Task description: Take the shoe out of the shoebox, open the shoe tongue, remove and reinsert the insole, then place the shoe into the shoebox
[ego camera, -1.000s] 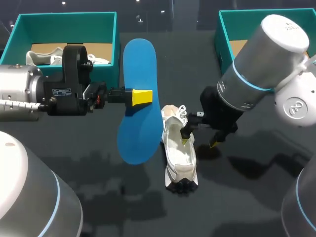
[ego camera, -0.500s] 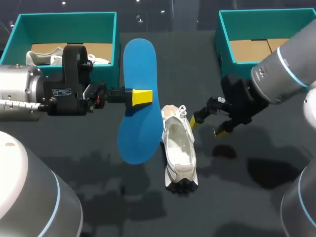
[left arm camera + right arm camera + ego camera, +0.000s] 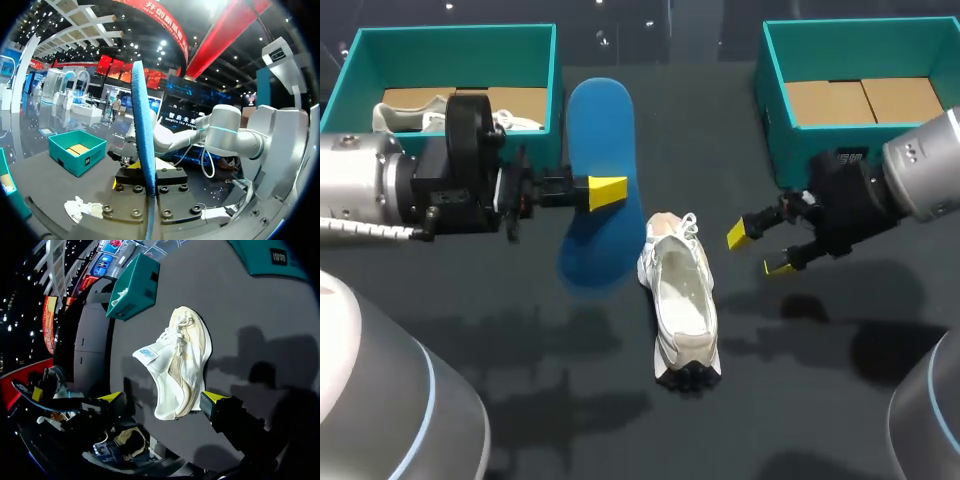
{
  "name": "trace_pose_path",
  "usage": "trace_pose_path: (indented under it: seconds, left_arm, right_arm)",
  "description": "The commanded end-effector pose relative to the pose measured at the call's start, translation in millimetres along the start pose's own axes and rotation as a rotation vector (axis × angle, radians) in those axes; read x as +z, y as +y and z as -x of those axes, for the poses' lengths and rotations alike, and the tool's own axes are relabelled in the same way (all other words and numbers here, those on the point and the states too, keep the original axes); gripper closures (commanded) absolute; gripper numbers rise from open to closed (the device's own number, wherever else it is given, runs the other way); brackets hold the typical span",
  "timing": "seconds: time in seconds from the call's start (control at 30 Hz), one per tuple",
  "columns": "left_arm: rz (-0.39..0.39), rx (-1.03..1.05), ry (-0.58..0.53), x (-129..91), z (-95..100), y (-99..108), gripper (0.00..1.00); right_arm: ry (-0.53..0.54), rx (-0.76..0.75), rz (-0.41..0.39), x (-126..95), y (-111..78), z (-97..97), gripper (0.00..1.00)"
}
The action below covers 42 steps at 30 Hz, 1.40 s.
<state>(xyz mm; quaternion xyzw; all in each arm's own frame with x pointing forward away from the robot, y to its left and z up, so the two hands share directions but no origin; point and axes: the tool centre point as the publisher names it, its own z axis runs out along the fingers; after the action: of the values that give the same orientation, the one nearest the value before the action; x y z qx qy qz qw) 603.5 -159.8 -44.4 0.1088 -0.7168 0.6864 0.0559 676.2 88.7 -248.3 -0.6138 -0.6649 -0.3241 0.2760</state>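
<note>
Blue insole (image 3: 603,125), head view: one; broad face up, raised over the worktop (image 3: 520,400), just left of the shoe and apart from it.
Left jaws, head view: clamped on the insole near its middle, one yellow tip on its upper face; the left arm (image 3: 380,190) comes in level from the side.
Shoe (image 3: 682,300), head view: one at mid-worktop, sole down, mouth up.
Second shoe (image 3: 400,115), head view: one, white, partly seen in the left box (image 3: 455,38); two shoes in all.
Boxes, head view: two, teal; the right box (image 3: 860,30) shows only cardboard (image 3: 860,100).
Right jaws, head view: wide, holding nothing, near the shoe's side but apart; right arm (image 3: 920,175) behind them.
Insole, left wrist view: edge-on, standing straight out between the jaws, a finger against each face.
Shoe, right wrist view: ahead of the wide jaws, untouched; tongue (image 3: 147,354) lying off to one side of the mouth, laces loose.
Step in hand: reinserting the insole, by my judgement.
Method: probably best to bring the insole over the mouth, dip its front end in at a slope, slide it under the tongue, then press the rear flat. The right jaws could steady the shoe or hold the tongue back. The mid-length grip leaves both ends free to bend, so go slowly.
</note>
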Motion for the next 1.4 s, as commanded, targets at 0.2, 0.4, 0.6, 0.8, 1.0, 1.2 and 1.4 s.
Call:
trace_pose_path:
  seconds: [0.2, 0.4, 0.6, 0.8, 1.0, 1.2, 1.4]
  left_arm:
    - [-0.071, 0.480, 0.009, 26.3, 24.2, 5.2, 1.00]
    - [-0.071, 0.480, 0.009, 26.3, 24.2, 5.2, 1.00]
    - [-0.027, 0.642, -0.028, 31.4, 35.0, 15.3, 1.00]
    - [-0.073, 0.934, -0.018, 43.5, 63.7, 27.3, 1.00]
    - [-0.119, 1.086, -0.002, 47.4, 75.8, 32.0, 1.00]
    - [-0.119, 1.086, -0.002, 47.4, 75.8, 32.0, 1.00]
    - [-0.065, 1.242, -0.018, 53.7, 83.3, 45.7, 1.00]
  right_arm:
    - [0.176, -0.004, 0.004, -23.8, 10.5, -7.7, 0.00]
    - [0.176, -0.004, 0.004, -23.8, 10.5, -7.7, 0.00]
    - [0.244, 0.002, 0.003, -27.5, 13.7, -9.5, 0.00]
    - [0.323, 0.054, 0.012, -42.5, 26.3, -17.8, 0.00]
    - [0.381, 0.096, 0.027, -50.9, 38.3, -25.2, 0.00]
    - [0.381, 0.096, 0.027, -50.9, 38.3, -25.2, 0.00]
    - [0.382, 0.099, 0.028, -50.2, 40.2, -27.2, 0.00]
